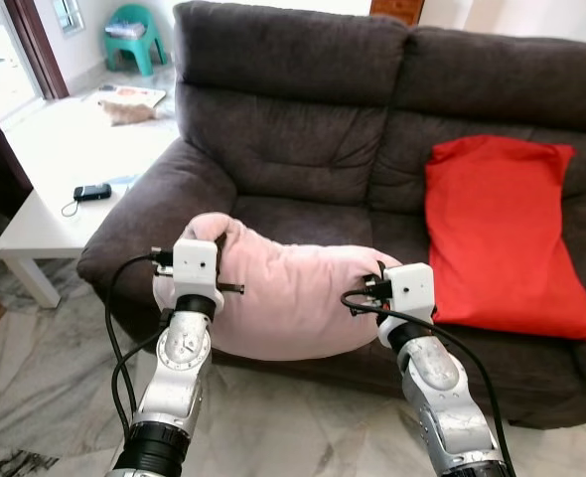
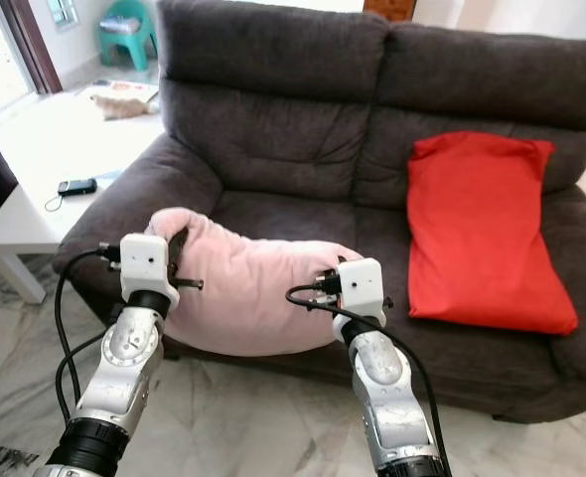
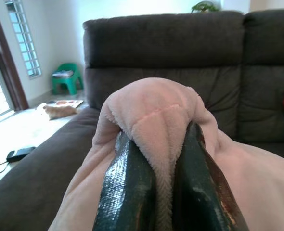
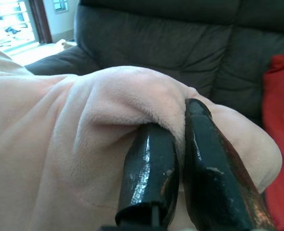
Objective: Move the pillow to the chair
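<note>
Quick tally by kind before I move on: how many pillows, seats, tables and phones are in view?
Pillows: 2, the pink pillow pinched by the left gripper and right gripper, and the red pillow on the sofa.
Seats: 2, the dark sofa and the green chair.
Tables: 1, the white table.
Phones: 1, the black phone.
Total: 6.

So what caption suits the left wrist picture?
Left pincer pinching a fold of the pink pillow before the dark sofa.
</note>
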Available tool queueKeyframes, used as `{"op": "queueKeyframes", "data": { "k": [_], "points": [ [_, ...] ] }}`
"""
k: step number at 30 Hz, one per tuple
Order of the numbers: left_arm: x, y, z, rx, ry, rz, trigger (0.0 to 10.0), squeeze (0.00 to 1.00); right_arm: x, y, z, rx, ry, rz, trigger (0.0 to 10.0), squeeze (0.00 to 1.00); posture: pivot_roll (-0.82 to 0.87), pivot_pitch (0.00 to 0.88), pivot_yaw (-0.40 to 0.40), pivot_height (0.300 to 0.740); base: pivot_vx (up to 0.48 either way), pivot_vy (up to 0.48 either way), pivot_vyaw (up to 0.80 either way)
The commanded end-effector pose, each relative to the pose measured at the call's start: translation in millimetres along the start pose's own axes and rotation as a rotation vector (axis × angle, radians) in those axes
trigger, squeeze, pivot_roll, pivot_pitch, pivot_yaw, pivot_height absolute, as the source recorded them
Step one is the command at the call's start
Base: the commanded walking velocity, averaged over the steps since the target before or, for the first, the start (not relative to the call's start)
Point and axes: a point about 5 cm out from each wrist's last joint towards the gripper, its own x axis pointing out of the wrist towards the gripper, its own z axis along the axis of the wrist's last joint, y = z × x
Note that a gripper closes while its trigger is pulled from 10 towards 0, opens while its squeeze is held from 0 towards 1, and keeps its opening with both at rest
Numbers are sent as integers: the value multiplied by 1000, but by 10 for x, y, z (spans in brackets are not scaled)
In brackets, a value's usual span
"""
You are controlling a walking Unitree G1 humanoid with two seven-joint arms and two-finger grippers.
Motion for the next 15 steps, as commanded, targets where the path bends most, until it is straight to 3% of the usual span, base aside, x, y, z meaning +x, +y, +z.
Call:
{"op": "queueKeyframes", "data": {
  "k": [1, 6, 12, 15],
  "points": [
    [30, -76, 88, -24, -48, -35, 10000, 0, 52, 126, 209, 9, -99, 52, 10000, 0, -26, 0, -66, 740, 0, 0, 0],
    [30, -70, 72, -34, -36, -31, 10000, 0, 61, 104, 214, 20, -99, 36, 10000, 0, -25, 0, -67, 740, 0, 56, 0],
    [28, -71, 71, -38, -35, -30, 10000, 0, 68, 78, 220, 13, -99, 25, 10000, 0, -26, 0, -67, 740, 0, 312, -756],
    [28, -70, 69, -40, -33, -31, 10000, 0, 68, 81, 230, 13, -108, 27, 10000, 0, -25, 0, -68, 740, 0, 324, 0]
  ]
}}
